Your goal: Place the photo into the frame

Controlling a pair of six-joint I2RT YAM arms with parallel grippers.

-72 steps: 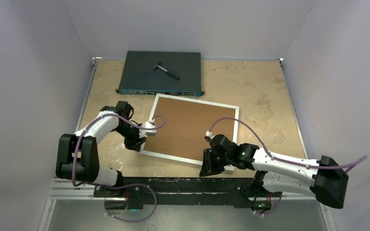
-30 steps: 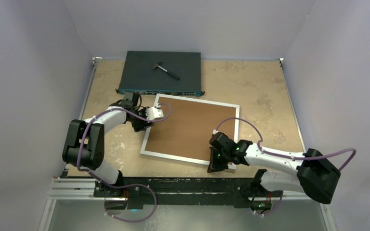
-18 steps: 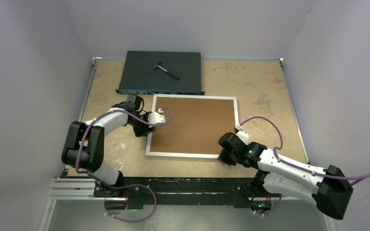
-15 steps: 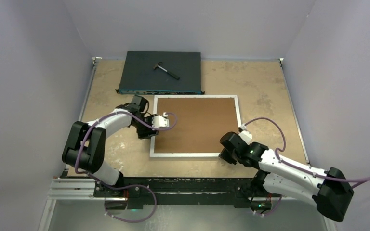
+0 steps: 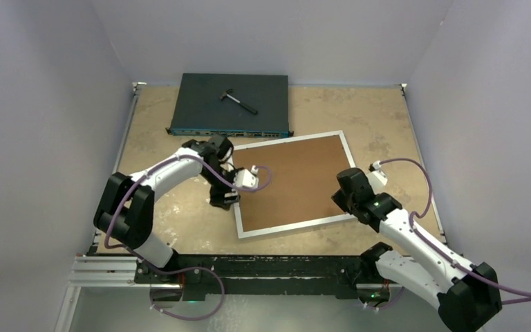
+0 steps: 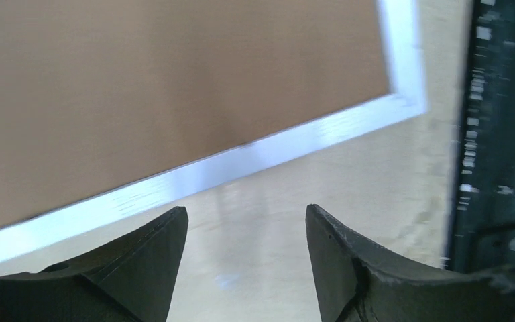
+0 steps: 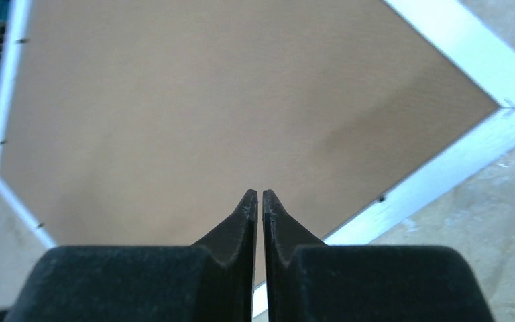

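Left hand (image 6: 245,216) has its two fingers wide apart with nothing between them. It sits low over the bare desk (image 5: 380,124), just beside the white edge of the frame (image 5: 297,225). Right hand (image 7: 260,196) has its fingers pressed almost together and holds nothing. It points at the brown board (image 5: 297,180) near the frame's other side, and I cannot tell if it touches. The frame lies flat in the middle of the desk, back side up and turned a bit crooked, with the brown board filling it. The photo cannot be seen anywhere; it may be under the board, but I cannot tell. Tiny dark clips (image 7: 381,198) sit along the inside of the white edge. I think the job right now is to get the frame sitting straight so the back can be worked on. To do that well, one hand should hold the frame still while the other pushes, so it does not spin. Pushes should be slow and low, against the white edge and not down on the board, because glass is likely underneath and could crack. One corner of the frame is near the dark flat box (image 5: 207,104) with the little hammer (image 5: 240,102) on top, so it should not be shoved that way.
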